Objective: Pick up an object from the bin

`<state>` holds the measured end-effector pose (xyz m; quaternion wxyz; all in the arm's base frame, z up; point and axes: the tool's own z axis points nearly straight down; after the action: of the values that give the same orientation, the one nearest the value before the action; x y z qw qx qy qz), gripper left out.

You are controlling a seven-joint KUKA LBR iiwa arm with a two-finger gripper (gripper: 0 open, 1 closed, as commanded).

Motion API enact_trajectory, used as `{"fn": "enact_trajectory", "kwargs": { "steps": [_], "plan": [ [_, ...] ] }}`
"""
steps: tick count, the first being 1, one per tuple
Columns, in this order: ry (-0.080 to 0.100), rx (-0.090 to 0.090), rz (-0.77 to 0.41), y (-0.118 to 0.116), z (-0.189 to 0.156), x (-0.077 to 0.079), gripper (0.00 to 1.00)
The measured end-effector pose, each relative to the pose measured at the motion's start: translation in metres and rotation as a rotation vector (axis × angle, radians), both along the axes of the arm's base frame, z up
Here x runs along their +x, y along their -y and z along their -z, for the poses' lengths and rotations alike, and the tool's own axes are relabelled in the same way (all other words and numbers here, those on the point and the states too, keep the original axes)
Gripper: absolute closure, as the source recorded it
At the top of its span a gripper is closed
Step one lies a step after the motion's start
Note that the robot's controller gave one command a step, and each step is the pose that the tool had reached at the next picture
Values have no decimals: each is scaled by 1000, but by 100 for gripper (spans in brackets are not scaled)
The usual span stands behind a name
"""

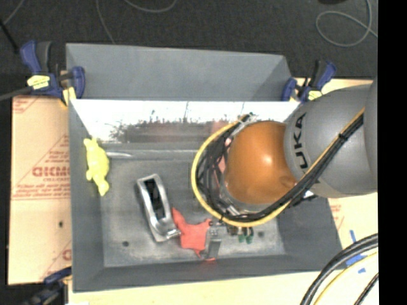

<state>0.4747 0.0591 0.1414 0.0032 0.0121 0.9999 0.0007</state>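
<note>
- Grey bin (172, 75), few loose things on its floor, most toward the front.
- Arm (334, 148) comes in from the right, bent down over the bin's right half.
- Orange cover (257, 164) on the wrist, ringed by yellow and black cables (202, 173); it hides most of what is under it.
- Gripper (213, 240) pokes out below the cover, low in the bin, near the front wall, about mid-width.
- Open or closed: cannot tell, the tip is small, dark and partly hidden by the wrist.
- Red thing (191, 235), flat and irregular in shape, lies at the front centre of the floor; its right edge meets the gripper tip. Touching or gripped: cannot tell.
- Silver metal thing (156, 210) with a black inset, long and lying at a slant, sits just left of the red thing; its lower end touches or overlaps the red one.
- Yellow toy (96, 164), figure-like, lies against the left wall, well apart from the gripper.
- Small green bits (245, 236) just right of the gripper, under the cover's edge; loose things or robot parts, cannot tell.
</note>
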Motion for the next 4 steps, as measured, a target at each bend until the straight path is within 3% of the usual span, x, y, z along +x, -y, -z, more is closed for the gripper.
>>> {"fn": "enact_trajectory", "kwargs": {
  "steps": [1,2,4],
  "plan": [
    [-1,1,233,4,48,6,0],
    [3,0,67,2,70,-2,100],
    [1,0,67,3,67,-3,100]
  ]
}}
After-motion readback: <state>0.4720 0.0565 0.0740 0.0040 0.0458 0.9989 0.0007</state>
